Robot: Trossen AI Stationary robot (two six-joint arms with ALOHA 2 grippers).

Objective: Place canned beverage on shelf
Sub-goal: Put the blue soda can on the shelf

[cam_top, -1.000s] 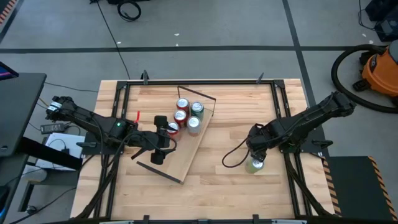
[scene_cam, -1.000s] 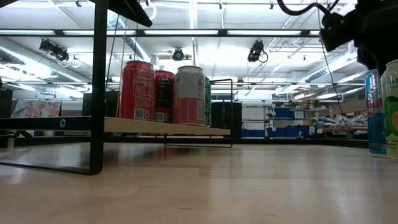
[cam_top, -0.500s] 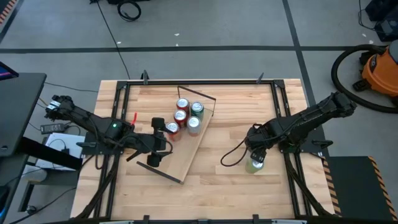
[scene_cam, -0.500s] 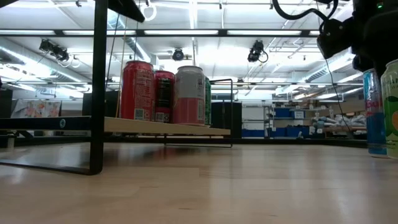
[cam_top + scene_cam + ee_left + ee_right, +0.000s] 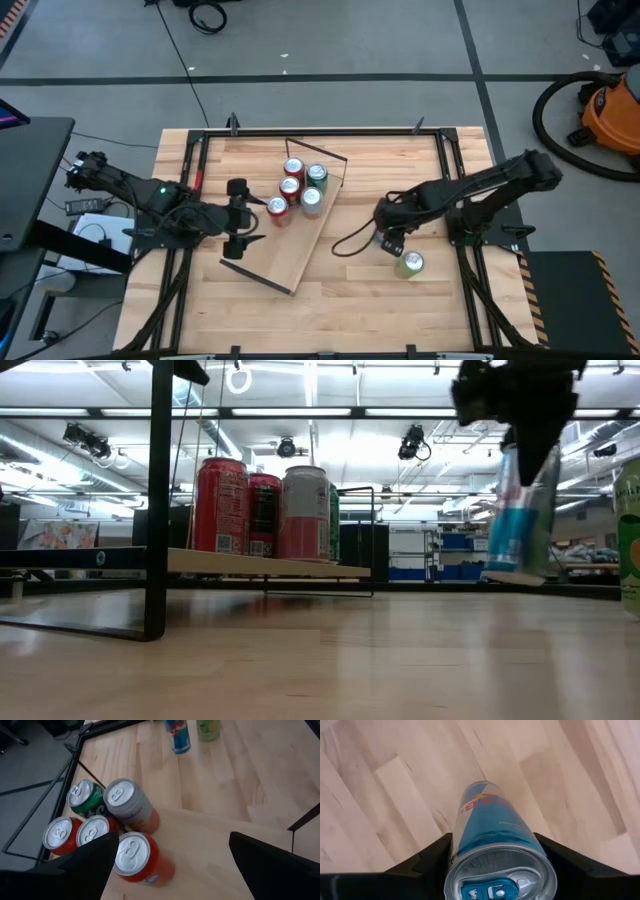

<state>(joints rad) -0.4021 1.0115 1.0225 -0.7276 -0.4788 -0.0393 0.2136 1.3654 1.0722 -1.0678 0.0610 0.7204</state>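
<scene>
My right gripper is shut on a slim blue-and-silver can, which it holds above the table to the right of the shelf. The can also shows in the low view. The shelf is a light-wood plank with dark wire brackets. It carries several cans standing on their bases at its far end. A green can stands on the table near my right gripper. My left gripper is open and empty over the shelf's left edge, beside the nearest red can. My right gripper pinches the blue can's upper wall just below the top rim, one finger on each of two opposite sides. The fingers come from above, pointing down. The can hangs below them, tilted, and its base is clear of the table.
The shelf's near half is bare wood. Bare tabletop lies between the shelf and the green can. A black frame runs around the table's edges. A slack cable loops from my right arm in the air above the table.
My right gripper has lifted the blue can off the table from beside the green can and carried it toward the table's left, toward the shelf; the can now hangs tilted. My left gripper has moved only a little and is still beside the cans on the shelf.
</scene>
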